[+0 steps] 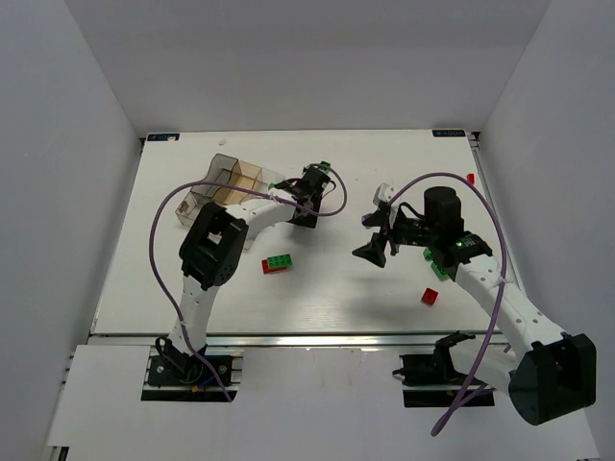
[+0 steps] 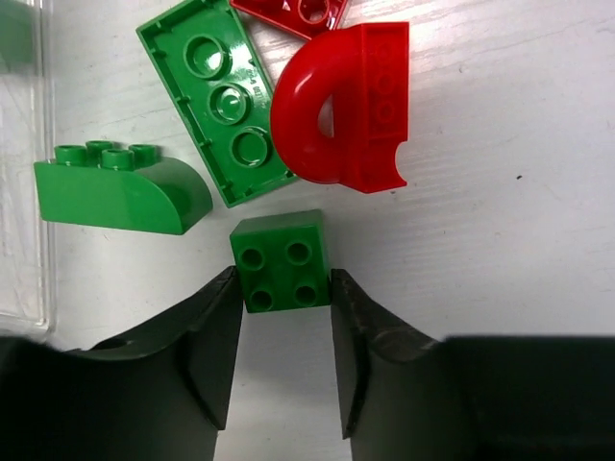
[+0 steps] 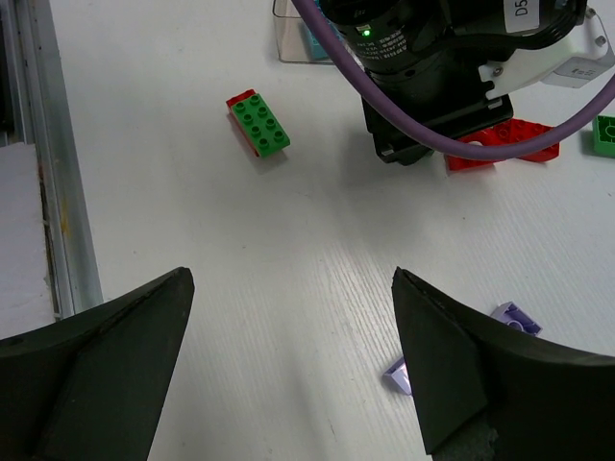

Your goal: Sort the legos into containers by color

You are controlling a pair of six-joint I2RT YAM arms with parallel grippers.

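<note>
In the left wrist view my left gripper [image 2: 283, 288] is shut on a small green square brick [image 2: 281, 260], which lies on the table with a fingertip against each of its sides. Just beyond it lie a green rounded brick [image 2: 120, 192], an upturned green plate [image 2: 219, 96], a red arch [image 2: 346, 106] and a red plate [image 2: 293, 12]. The clear containers [image 1: 226, 187] stand left of that gripper [image 1: 312, 187]. My right gripper [image 3: 293, 288] hovers open over bare table, right of centre [image 1: 377, 240], with nothing between its fingers.
A green brick stacked on a red one [image 1: 278, 263] lies mid-table, also in the right wrist view [image 3: 258, 123]. A red brick [image 1: 430, 296] sits near the right arm and another [image 1: 471, 178] at the far right. Light purple pieces [image 3: 509, 317] lie by the right finger.
</note>
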